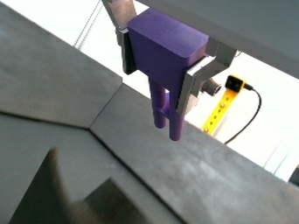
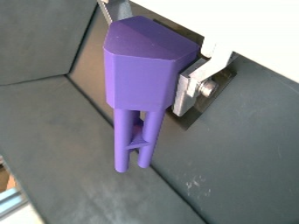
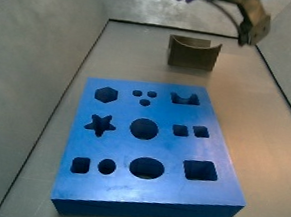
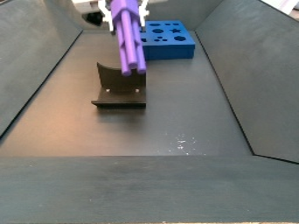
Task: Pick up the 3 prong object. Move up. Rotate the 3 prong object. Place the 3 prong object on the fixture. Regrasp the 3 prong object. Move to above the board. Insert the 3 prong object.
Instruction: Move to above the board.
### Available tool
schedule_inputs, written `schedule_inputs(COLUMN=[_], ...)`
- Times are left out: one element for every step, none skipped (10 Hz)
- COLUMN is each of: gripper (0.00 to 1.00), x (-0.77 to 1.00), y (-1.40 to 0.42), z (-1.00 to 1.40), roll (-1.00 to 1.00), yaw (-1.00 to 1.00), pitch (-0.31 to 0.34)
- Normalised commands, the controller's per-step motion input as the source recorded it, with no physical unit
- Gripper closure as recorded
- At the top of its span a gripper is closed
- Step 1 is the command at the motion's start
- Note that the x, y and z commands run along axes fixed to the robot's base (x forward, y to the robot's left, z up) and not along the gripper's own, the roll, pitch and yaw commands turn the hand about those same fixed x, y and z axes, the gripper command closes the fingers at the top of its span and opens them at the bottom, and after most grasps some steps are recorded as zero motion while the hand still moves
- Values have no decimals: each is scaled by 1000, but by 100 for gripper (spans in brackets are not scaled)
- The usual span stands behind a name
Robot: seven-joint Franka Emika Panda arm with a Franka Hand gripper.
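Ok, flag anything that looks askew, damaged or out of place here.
Nothing stands out. The tool is up above the floor, shut on the peg, whose prongs hang down intact in both wrist views. The fixture stands upright on the floor and the board lies flat, its cut-outs empty.

In a side view the gripper [image 4: 117, 10] holds the 3 prong object [image 4: 126, 37] above the fixture [image 4: 119, 88], with the board [image 4: 167, 41] behind.
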Motion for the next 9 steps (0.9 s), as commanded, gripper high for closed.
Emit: schedule_inputs(gripper=[100,100,100,100,100,100,100,100,100], x=[-112,-94,-65,-54,-341,-337,-364,-375,-385], y=[93,70,36,22,-1000,-1000,-1000,-1000,-1000], z=[848,739,525,359,458,428,451,448,452], roll=[-54,-51,-46,-46,-1000,-1000,-1000,-1000,-1000], yaw=[45,27,-5,-22,-70,-72,-82,-88,-97], pitch=[-65,-66,-55,-37,-108,-108,-117,-121,-122])
